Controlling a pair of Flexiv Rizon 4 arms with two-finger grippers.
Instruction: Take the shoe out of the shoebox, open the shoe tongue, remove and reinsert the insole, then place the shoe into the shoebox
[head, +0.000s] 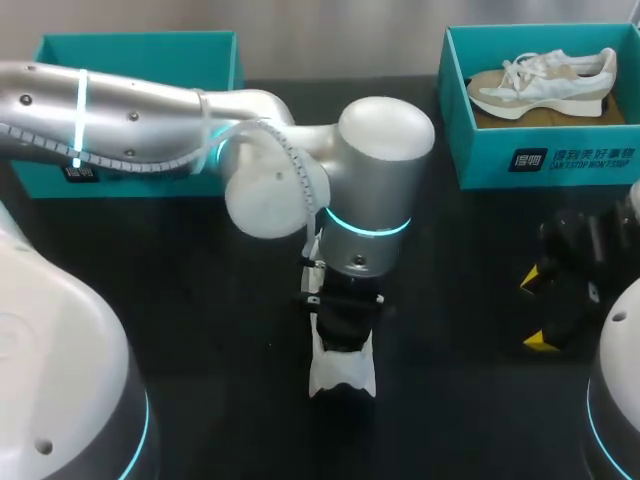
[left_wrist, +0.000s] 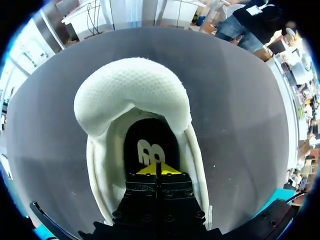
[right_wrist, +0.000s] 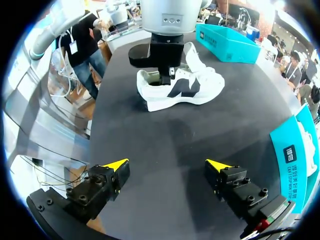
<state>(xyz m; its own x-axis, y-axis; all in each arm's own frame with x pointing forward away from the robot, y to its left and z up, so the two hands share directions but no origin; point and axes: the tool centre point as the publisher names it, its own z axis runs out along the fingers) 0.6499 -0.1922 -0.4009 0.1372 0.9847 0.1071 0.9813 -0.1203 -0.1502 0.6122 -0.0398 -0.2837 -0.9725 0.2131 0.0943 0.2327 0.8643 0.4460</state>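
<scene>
A dark, matt worktop (head: 200, 300) is seen in all three views. Its surface is evenly lit, with a faint sheen.

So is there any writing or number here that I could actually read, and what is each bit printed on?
Right shoebox, front: white label in two rows, the lower one reading "CAN'T STOP WON'T STOP".
Left shoebox, front: small label, partly hidden, unreadable.
Insole: pale logo mark, no legible words.
Shoe on the table, side: dark emblem, no words.
No numbers readable anywhere.
</scene>
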